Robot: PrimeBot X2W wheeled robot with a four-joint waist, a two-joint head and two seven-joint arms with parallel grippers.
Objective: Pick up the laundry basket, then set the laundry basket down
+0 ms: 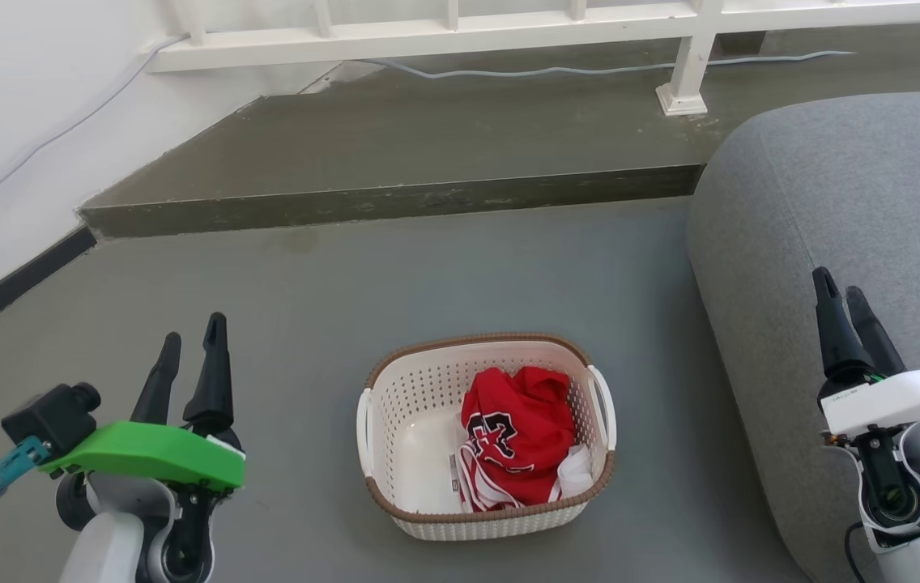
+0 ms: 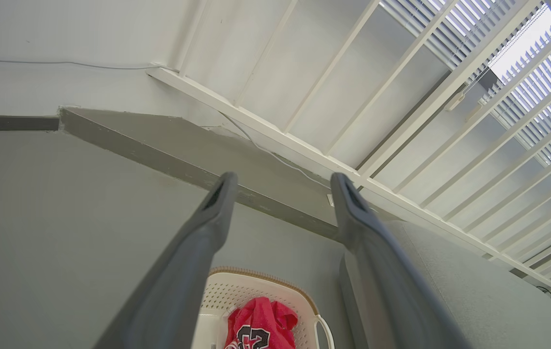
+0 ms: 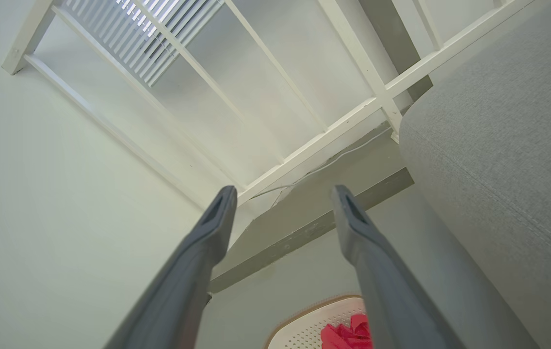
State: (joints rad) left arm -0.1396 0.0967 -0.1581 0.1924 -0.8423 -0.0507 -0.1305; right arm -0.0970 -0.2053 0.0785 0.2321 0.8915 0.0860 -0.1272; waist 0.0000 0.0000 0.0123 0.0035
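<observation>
The laundry basket stands on the grey floor in the lower middle of the head view, cream-white and perforated, with a brown woven-look rim and a white loop handle on each side. A red jersey lies crumpled in its right half. My left gripper is open at the lower left, well to the left of the basket and apart from it. My right gripper is open at the lower right, in front of the sofa. The left wrist view catches the laundry basket low between my own fingers; the right wrist view shows its rim.
A grey sofa fills the right side, close to the basket's right handle. A raised concrete step runs across behind the basket, with a white railing and a cable on it. A white wall with dark skirting bounds the left.
</observation>
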